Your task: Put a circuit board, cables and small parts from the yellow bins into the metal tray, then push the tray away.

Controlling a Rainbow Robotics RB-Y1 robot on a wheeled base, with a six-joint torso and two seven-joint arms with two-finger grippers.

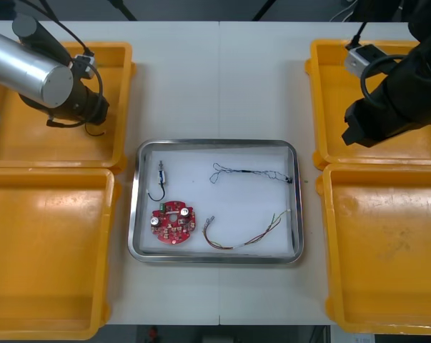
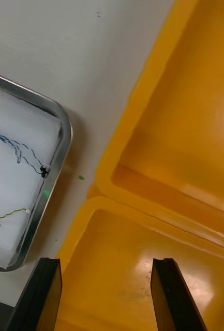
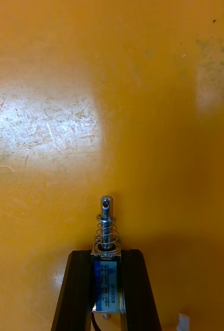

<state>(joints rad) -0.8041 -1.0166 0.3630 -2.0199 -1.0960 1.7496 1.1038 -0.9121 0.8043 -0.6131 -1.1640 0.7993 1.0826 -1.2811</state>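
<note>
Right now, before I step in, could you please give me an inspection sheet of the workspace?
Surface: light table bearing four yellow plastic bins and a white-lined metal tray.
Job's things: round red circuit board and small metal part with black cable lie in the tray.
Clutter: tiny green speck beside the tray.
Grippers: left gripper over the far left bin, shut on a spring-tipped metal part; right gripper open above both right bins.
Cables: twisted blue cable, red and yellow cable, both in the tray.
Surroundings: black stand legs and loose cables beyond the table's far edge.
</note>
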